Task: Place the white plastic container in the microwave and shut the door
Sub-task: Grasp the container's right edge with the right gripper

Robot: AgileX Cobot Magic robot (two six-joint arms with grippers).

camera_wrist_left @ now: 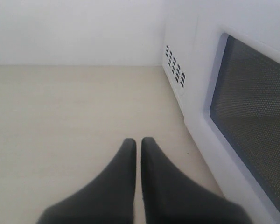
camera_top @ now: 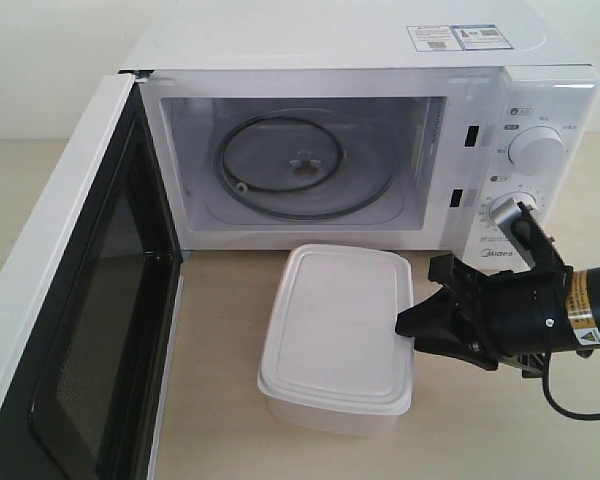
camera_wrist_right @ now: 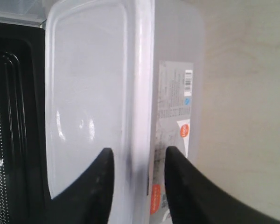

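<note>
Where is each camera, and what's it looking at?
Exterior view: off the arms, facing down into the open microwave; right gripper shows.
Left wrist view: on the left arm, facing table and door past the shut left gripper.
Right wrist view: on the right arm, facing the white plastic container between open fingers.
Shared: exterior and right wrist both show container and right gripper.

The right gripper (camera_top: 408,335) is a matte black plastic claw. Its two fingers (camera_wrist_right: 100,186) taper to blunt points, and angular black brackets join it to a fat black cylindrical wrist (camera_top: 535,315). A yellow and orange label (camera_top: 579,305) with small print bands that wrist, and a thin black cable (camera_top: 570,405) loops beneath it. The left gripper (camera_wrist_left: 138,141) has the same smooth black wedge-shaped fingers.
</note>
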